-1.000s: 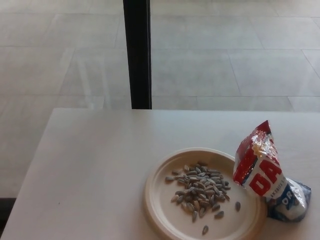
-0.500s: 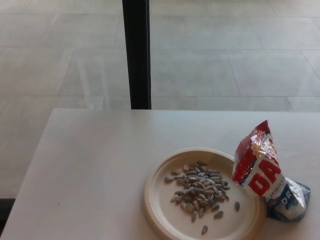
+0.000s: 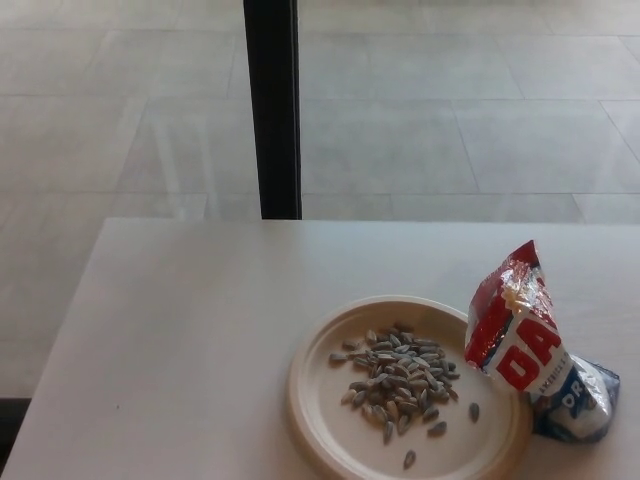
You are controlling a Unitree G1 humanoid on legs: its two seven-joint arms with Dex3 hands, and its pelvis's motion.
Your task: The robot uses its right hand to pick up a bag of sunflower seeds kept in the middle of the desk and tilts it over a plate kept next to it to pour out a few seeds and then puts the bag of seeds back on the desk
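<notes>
A pale tiled floor (image 3: 450, 110) fills the upper half of the head view, crossed by a black upright post (image 3: 272, 105) that ends at the far edge of the desk. The light beige flat-topped desk (image 3: 190, 330) takes up the lower half. Neither robot hand shows, so places cannot be given relative to the fingers, and whether they are open or closed cannot be told. On the desk, right of centre, lies the round cream paper plate (image 3: 310, 400) with a raised rim. Just beside the plate, at its right edge and overlapping the rim, stands the crinkled red, white and blue foil bag of sunflower seeds (image 3: 520, 345), its torn top pointing up and leaning slightly leftward. A loose heap of grey striped sunflower seeds (image 3: 398, 375) rests in the middle of the plate, with a few strays nearer the plate's near rim.
</notes>
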